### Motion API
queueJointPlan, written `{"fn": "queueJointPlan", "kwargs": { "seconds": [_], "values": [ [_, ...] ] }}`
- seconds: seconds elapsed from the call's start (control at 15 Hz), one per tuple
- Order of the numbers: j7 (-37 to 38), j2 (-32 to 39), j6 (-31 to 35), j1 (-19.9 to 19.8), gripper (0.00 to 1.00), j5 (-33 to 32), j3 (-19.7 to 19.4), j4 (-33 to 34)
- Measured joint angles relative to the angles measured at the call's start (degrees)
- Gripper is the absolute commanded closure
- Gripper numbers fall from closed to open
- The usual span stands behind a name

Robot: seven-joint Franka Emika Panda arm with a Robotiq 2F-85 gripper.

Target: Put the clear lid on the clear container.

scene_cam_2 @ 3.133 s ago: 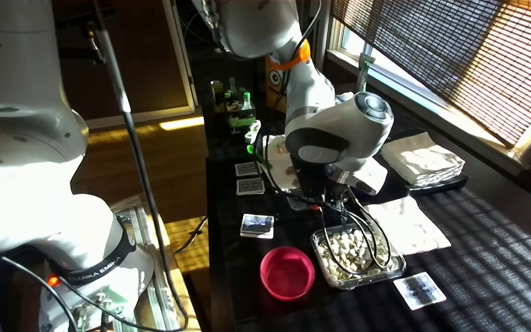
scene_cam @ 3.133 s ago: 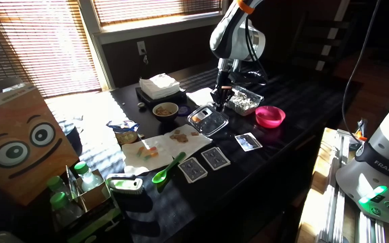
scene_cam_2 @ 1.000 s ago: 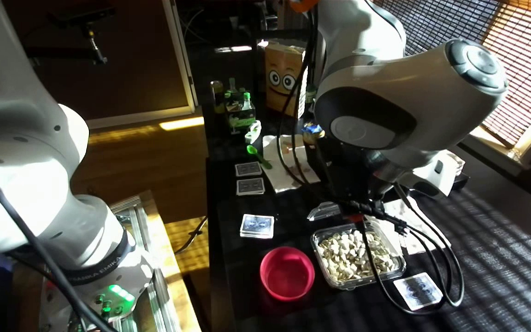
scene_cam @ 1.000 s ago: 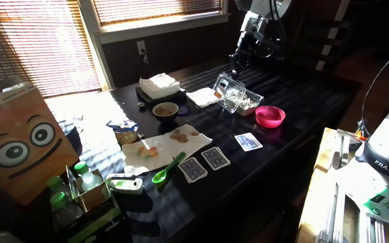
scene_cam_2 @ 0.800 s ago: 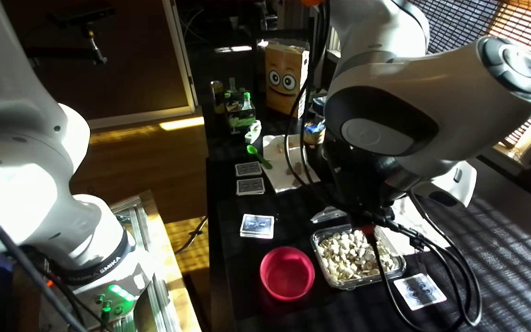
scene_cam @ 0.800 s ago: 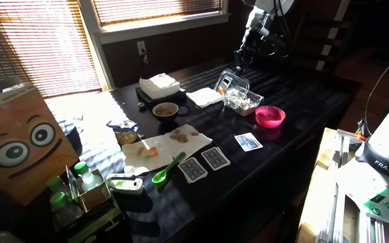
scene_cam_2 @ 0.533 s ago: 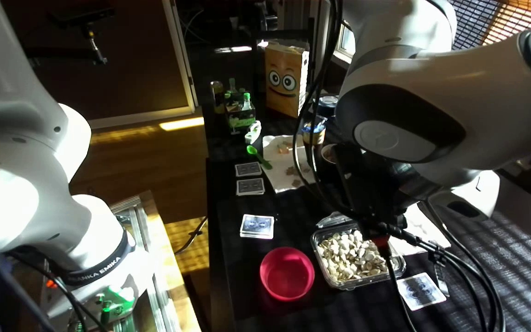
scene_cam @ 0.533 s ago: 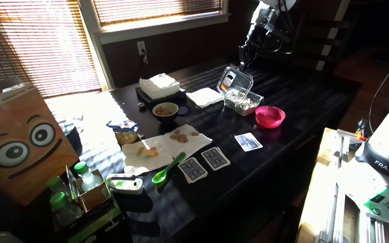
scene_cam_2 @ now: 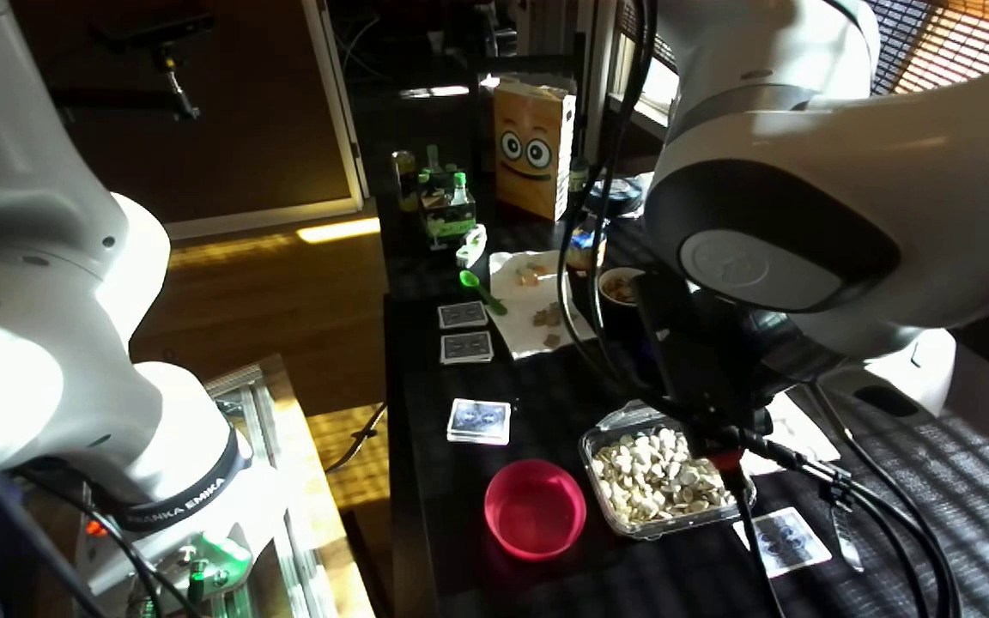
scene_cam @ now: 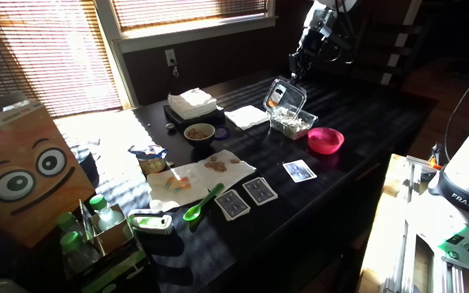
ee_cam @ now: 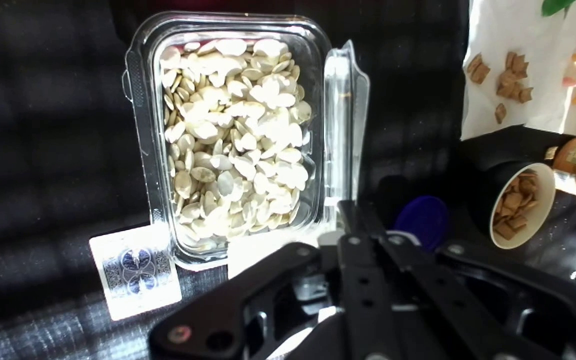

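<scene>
The clear lid (scene_cam: pixel 285 97) is a thin see-through rectangle, held steeply tilted. In the wrist view the lid (ee_cam: pixel 346 115) shows nearly edge-on along the container's right long side. I cannot tell whether it touches the rim. My gripper (scene_cam: pixel 293 76) is shut on the lid's edge; its fingertips (ee_cam: pixel 358 210) are close together there in the wrist view. The clear container (scene_cam: pixel 305 131) sits on the table, full of pale seeds; its rim (ee_cam: pixel 149 150) is open on top. In an exterior view the container (scene_cam_2: pixel 651 530) shows in front, with the lid (scene_cam_2: pixel 632 415) partly hidden behind the arm.
A pink bowl (scene_cam: pixel 326 141) stands close beside the container. A playing card (ee_cam: pixel 135 272) and a white napkin (scene_cam: pixel 247 117) lie near it. A cracker bowl (scene_cam: pixel 199 134), a purple lid (ee_cam: pixel 422 220) and card stacks (scene_cam: pixel 259 190) are farther off.
The lid, low and nearly flat over the table 3.1 s ago, is now raised and tilted beside the container. Over the last second it rose slightly and shifted right in an exterior view.
</scene>
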Motion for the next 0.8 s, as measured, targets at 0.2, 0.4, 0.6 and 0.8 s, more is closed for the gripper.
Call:
{"fn": "queueJointPlan", "kwargs": {
  "seconds": [0.2,0.4,0.6,0.8],
  "values": [
    [-0.26,0.62,-0.95,0.00,1.00,-0.43,-0.01,0.68],
    [-0.55,1.10,-2.15,0.00,1.00,-1.29,-0.08,1.26],
    [-0.59,1.59,-2.98,-0.01,1.00,-2.79,-0.21,1.89],
    [-0.59,2.14,-3.31,-0.01,1.00,-4.06,-0.33,2.26]
  ]
}}
